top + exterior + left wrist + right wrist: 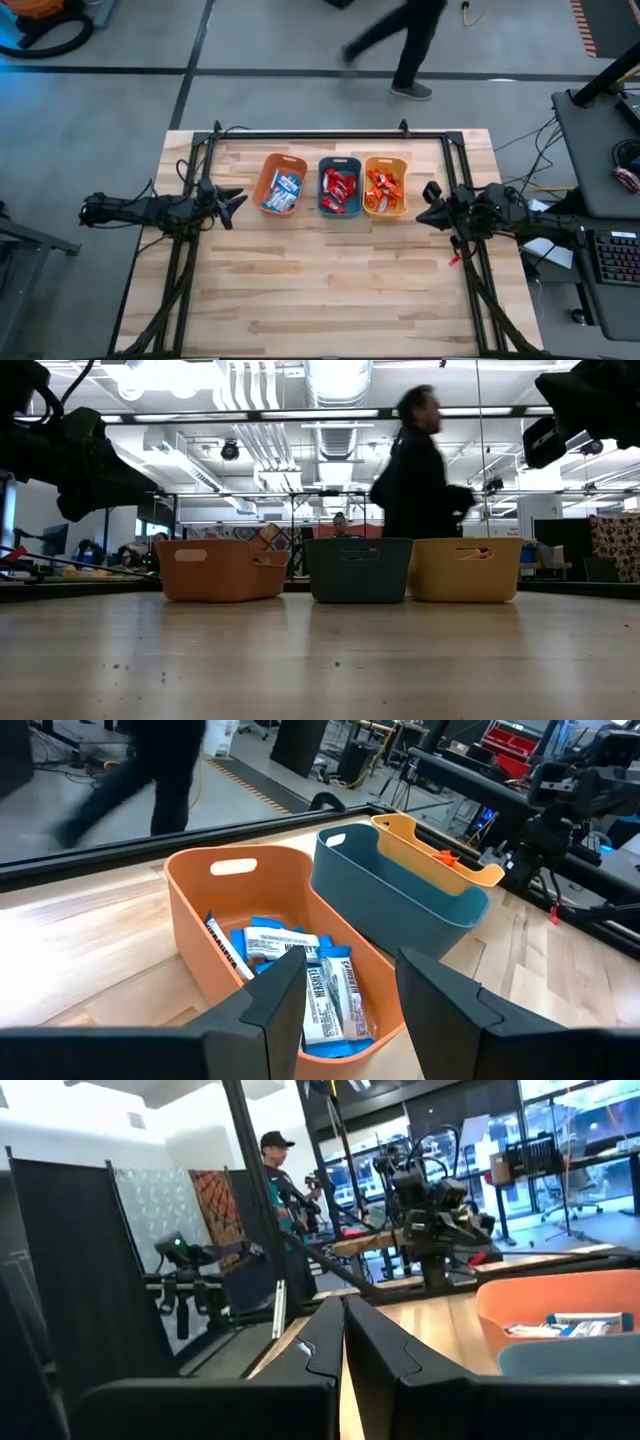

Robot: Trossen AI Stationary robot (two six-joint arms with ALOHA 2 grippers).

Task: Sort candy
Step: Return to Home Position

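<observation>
Three bins stand in a row on the table's far middle. The orange bin [281,185] [200,910] holds blue-and-white candy [320,985]. Red candy [340,188] fills the teal bin [340,163] [400,890], and orange candy [384,187] lies in the yellow-orange bin [404,163] [440,855]. My left gripper [235,198] [350,990] hangs open just left of the orange bin, above the table, with nothing between its fingers. My right gripper [430,195] [343,1320] hovers shut and empty just right of the yellow-orange bin.
Black frame rails [310,135] run along the far edge and down both sides of the table. The near half of the wooden table top [320,290] is bare. A person [400,45] [420,470] walks past beyond the far edge.
</observation>
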